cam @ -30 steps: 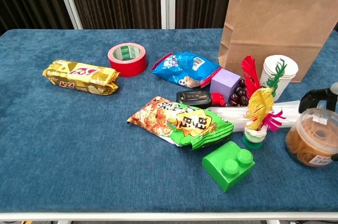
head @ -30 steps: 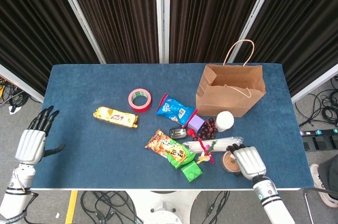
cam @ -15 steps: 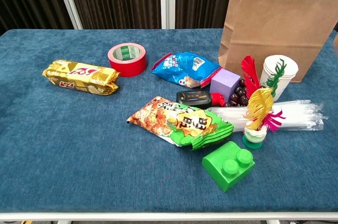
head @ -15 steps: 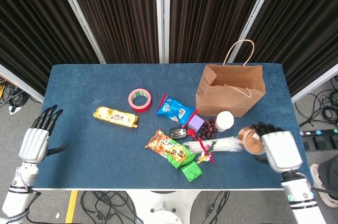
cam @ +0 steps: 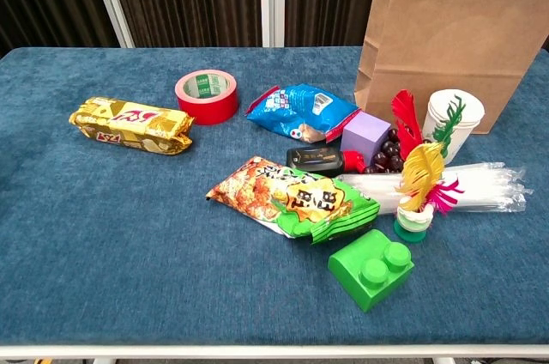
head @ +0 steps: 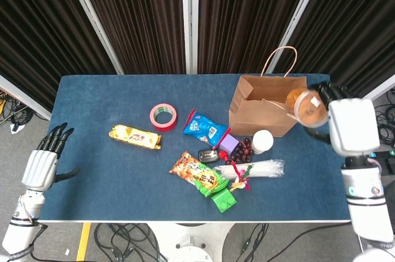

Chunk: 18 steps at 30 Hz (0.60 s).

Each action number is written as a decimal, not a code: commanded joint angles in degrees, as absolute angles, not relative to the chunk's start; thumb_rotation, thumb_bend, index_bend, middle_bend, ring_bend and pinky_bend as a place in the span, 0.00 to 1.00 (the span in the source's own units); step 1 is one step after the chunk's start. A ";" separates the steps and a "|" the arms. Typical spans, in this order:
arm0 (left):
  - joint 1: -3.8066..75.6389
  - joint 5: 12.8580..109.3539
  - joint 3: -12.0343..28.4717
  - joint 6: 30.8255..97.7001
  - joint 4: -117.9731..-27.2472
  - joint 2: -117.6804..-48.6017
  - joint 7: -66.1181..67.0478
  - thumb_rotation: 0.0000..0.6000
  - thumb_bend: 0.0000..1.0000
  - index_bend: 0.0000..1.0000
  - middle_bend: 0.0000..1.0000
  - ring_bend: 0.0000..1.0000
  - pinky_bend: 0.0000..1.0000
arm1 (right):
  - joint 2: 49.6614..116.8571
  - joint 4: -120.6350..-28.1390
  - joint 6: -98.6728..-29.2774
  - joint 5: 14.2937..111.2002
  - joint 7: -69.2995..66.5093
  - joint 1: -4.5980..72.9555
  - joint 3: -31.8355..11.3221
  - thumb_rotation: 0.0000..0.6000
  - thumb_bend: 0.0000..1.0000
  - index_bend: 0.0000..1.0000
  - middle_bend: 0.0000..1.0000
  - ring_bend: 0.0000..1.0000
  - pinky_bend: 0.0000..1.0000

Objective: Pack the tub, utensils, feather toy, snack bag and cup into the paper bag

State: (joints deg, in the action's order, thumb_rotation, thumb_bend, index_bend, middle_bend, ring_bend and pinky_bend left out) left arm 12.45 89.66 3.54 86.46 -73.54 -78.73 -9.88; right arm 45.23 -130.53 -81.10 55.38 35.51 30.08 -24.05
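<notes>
Item: tub (head: 308, 107), clear with orange-brown contents. We log it raised off the worktop (head: 105, 169) and carried up from the near right edge, where it sat a second ago; the right hand (head: 349, 125) now holds it at the right end of the paper bag (head: 269, 106), level with the bag's open mouth. Fingers wrapped round the tub's side; the chest view no longer shows tub or hand.

Item: left hand (head: 41, 164). Fingers spread, holding nothing, off the worktop's left edge, much as before.

Items below and to the left of the right hand, unmoved on the worktop: cup (cam: 453, 122), white, just in front of the bag; utensils (cam: 480, 185) in a clear sleeve; feather toy (cam: 419, 182) standing at the sleeve's left end; snack bag (cam: 294, 197), orange and green, further left.

Assessment: we judge the first item close to packed. What is left for it is to bring the tub over the opening and release. Four task items wait.
</notes>
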 commanded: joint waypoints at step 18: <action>12.35 89.16 3.23 85.70 -73.47 -78.64 -9.02 1.00 0.09 0.11 0.09 0.03 0.20 | 66.19 -106.18 -78.06 37.48 53.50 52.90 -23.22 1.00 0.01 0.47 0.48 0.48 0.59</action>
